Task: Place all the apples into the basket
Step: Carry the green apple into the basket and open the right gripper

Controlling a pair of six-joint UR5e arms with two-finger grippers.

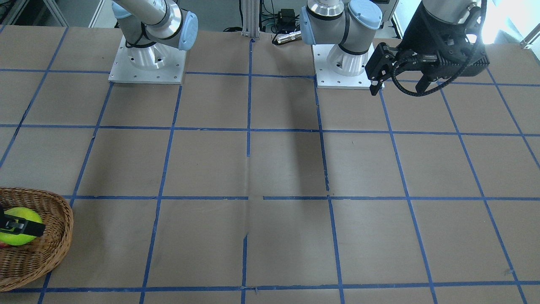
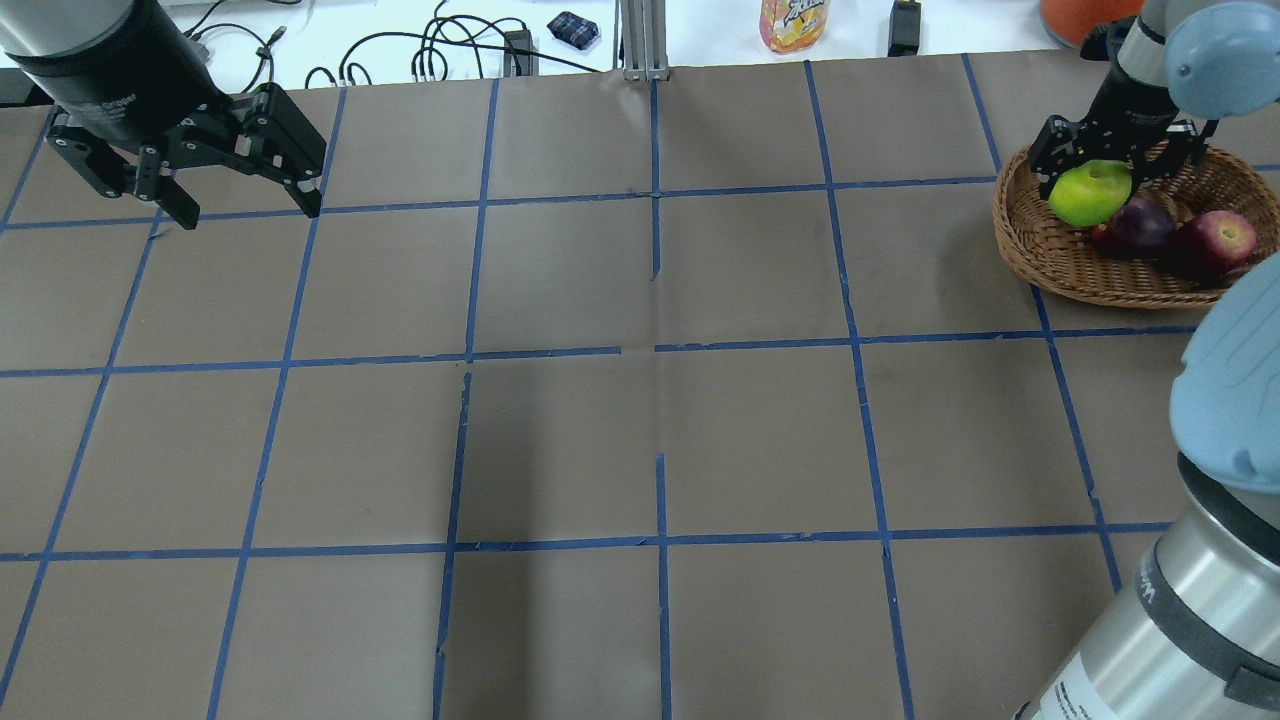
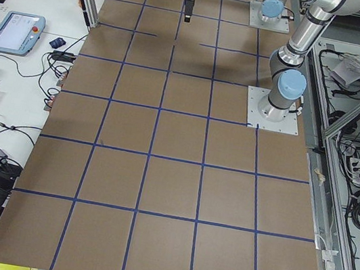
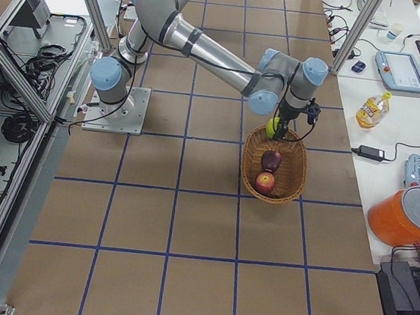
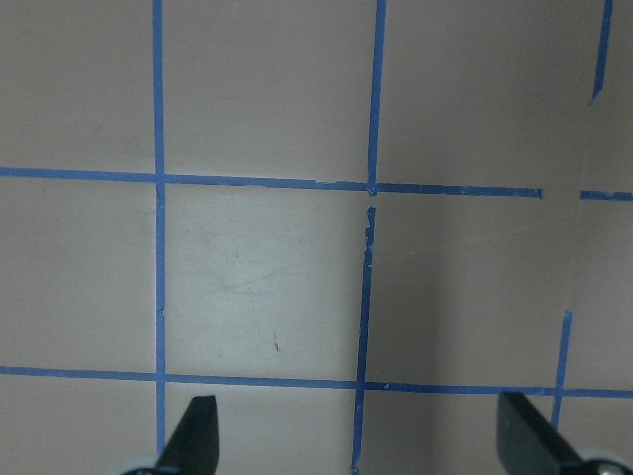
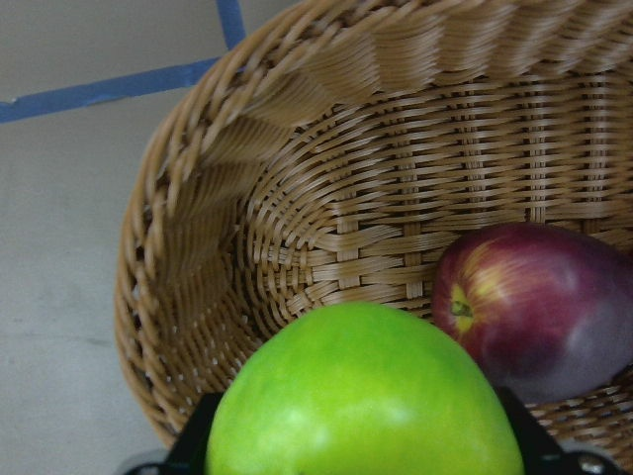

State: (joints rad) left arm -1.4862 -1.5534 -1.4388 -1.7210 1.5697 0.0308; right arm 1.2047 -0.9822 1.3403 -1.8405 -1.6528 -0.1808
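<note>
Right gripper: closed on the green apple, held over the 9 o'clock end of the basket in the overhead view. Whether the apple touches the weave cannot be told. Maroon apple lies in the basket at the green one's 4 o'clock, with the red apple just beyond. Left gripper: spread wide, holding nothing, well apart at 9 o'clock.
</note>
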